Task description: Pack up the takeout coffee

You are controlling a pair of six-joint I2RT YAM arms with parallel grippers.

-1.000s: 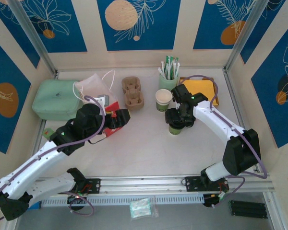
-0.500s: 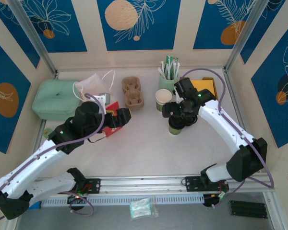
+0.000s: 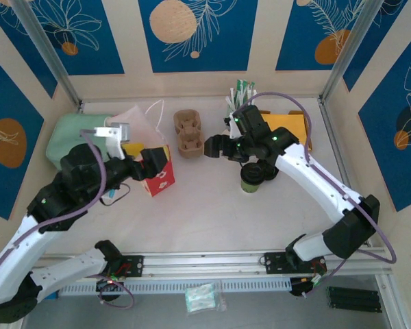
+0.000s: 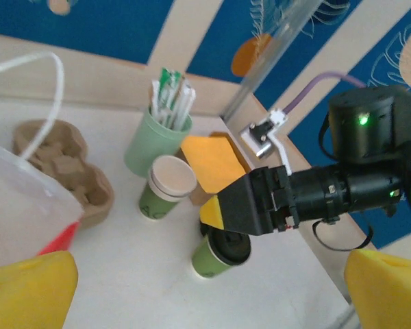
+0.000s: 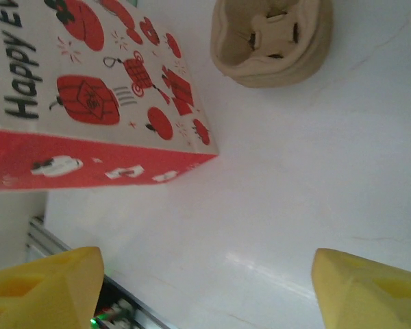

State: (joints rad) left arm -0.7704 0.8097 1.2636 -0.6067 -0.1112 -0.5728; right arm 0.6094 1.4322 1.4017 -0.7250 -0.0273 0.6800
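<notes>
The takeout coffee (image 3: 251, 179) is a green-banded paper cup with its black lid on, standing on the table under my right forearm; in the left wrist view the lidded cup (image 4: 221, 255) sits just below my right gripper's yellow pad. A second cup (image 4: 166, 189) stands without a lid beside it. My right gripper (image 3: 214, 147) points left, between the cups and the cardboard carrier (image 3: 189, 133), and is open with nothing between its fingers (image 5: 205, 288). My left gripper (image 3: 154, 163) hovers open over the red-and-white gift bag (image 3: 159, 178), its fingers wide apart (image 4: 205, 298).
A mint tumbler of sticks (image 4: 156, 140) and an orange block (image 3: 288, 127) stand at the back right. A white plastic bag (image 3: 133, 118) and a green pouch (image 3: 65, 140) lie at the back left. The carrier (image 5: 272, 41) and the gift bag (image 5: 89, 103) are below my right wrist.
My right gripper has left the lidded cup and swung left toward the carrier. My left arm has pulled back and risen, with the gift bag staying in place beneath it.
</notes>
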